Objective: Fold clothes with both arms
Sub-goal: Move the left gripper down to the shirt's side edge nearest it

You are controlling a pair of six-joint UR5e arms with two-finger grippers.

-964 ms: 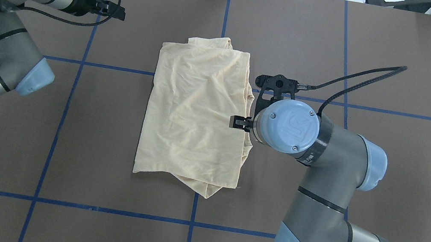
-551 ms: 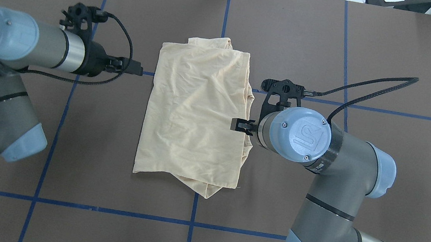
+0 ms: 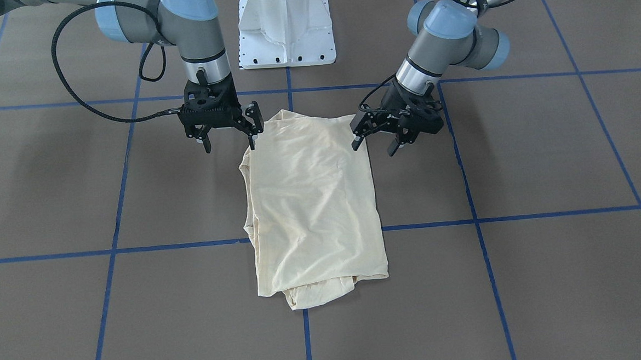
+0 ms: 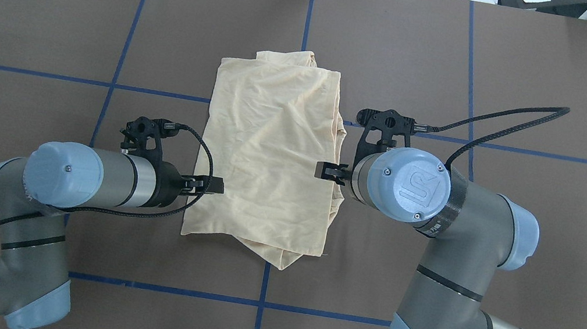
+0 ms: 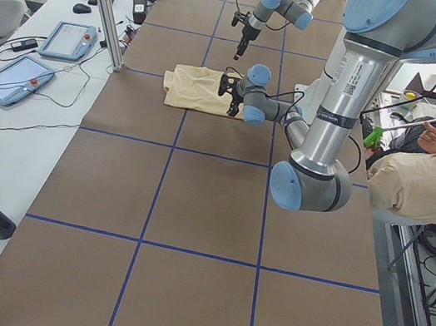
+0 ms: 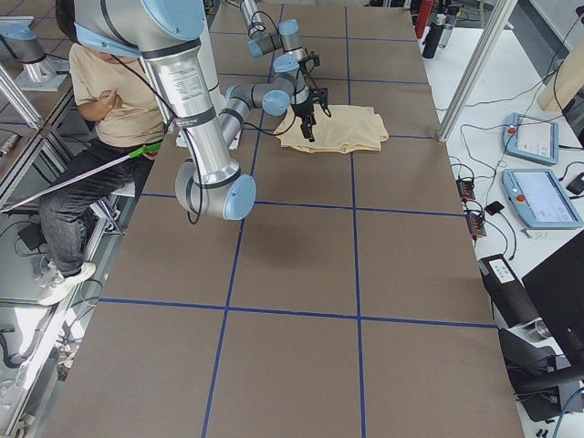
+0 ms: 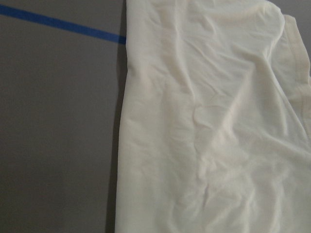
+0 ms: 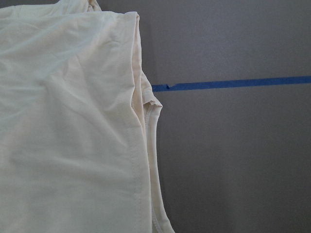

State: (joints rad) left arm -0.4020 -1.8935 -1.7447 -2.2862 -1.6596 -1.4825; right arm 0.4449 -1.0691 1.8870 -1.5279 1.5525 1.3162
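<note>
Brown surface [image 4: 462,67] taped in blue squares; cream shirt [image 4: 267,160] folded into a long panel at its middle, an arm at either side.
Wide open, the left gripper [image 3: 374,146] straddles the shirt's left edge towards the end nearer the robot, one finger over cloth, one over bare surface; the right gripper [image 3: 229,146] is spread as wide at the opposite edge; neither holds anything; whether any fingertip touches the cloth I cannot tell; the step looks like a paired edge pinch for a crosswise fold; to do it well, both should descend level, catch every layer at matching points, close together, and lift evenly so the stack does not skew.
</note>
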